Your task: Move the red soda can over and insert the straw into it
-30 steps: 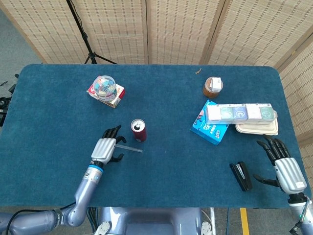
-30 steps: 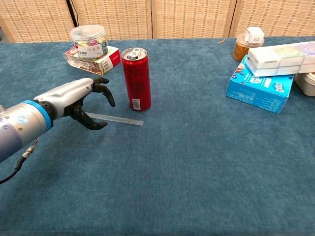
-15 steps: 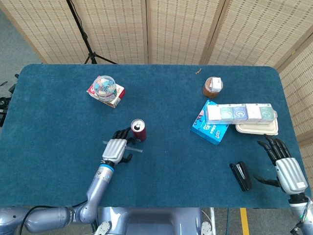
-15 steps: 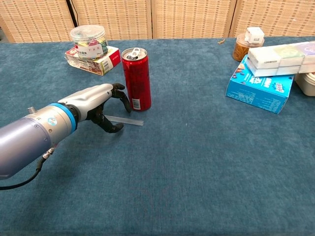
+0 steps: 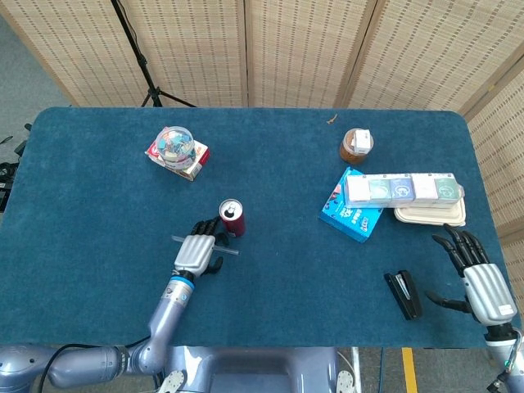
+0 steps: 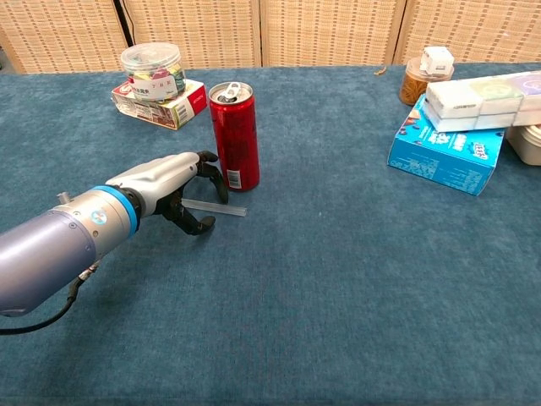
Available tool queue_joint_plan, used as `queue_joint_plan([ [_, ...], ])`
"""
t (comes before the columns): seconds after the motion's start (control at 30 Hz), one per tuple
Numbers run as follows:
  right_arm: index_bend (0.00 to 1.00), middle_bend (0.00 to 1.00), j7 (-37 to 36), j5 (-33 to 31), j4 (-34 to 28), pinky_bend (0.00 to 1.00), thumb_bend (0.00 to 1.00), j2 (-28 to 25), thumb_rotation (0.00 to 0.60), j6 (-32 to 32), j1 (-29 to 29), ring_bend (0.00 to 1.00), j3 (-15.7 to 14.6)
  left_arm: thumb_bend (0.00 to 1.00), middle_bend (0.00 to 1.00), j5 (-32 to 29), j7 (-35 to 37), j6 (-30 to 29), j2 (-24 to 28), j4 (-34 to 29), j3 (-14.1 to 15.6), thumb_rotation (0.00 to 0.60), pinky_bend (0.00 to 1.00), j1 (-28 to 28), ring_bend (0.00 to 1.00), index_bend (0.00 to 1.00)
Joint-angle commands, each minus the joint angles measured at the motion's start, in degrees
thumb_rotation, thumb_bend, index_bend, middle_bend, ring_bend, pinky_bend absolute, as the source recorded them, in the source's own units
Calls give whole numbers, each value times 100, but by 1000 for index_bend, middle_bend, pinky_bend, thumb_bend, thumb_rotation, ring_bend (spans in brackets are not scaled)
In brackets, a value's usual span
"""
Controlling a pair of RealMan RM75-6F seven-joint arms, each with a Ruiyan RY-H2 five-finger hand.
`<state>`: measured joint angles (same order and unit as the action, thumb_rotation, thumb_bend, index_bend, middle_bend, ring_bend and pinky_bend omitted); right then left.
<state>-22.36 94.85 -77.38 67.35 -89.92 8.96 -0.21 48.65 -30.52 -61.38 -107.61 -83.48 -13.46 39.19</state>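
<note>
**Reaching over the straw beside the can**

Standing upright on the blue tabletop [image 5: 98,196], the red soda can [image 6: 235,135] has its top opened. The clear straw [image 6: 221,208] lies flat just in front of it. The left hand [image 6: 173,186] hangs over the straw's middle, its dark fingers [image 6: 210,175] curled downward near the can's base; whether they grip the straw cannot be told. The right hand [image 5: 477,277] hovers above the tabletop's far right edge, fingers spread and empty, near a black stapler [image 5: 404,294].
</note>
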Motion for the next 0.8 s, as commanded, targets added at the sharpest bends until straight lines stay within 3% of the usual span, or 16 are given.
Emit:
queue_joint_plan([
  [0.03, 114, 0, -17, -7, -2, 34, 0, -4, 600, 7, -3, 0, 9, 410, 0, 4, -15, -41, -25, 10, 16, 600, 0, 5, 0, 411],
  [0.8, 123, 0, -60, 24, -14, 34, 0, -22, 600, 25, -23, 0, 44, 411, 0, -168, -207, -69, -159, 211, 92, 600, 0, 80, 0, 522],
])
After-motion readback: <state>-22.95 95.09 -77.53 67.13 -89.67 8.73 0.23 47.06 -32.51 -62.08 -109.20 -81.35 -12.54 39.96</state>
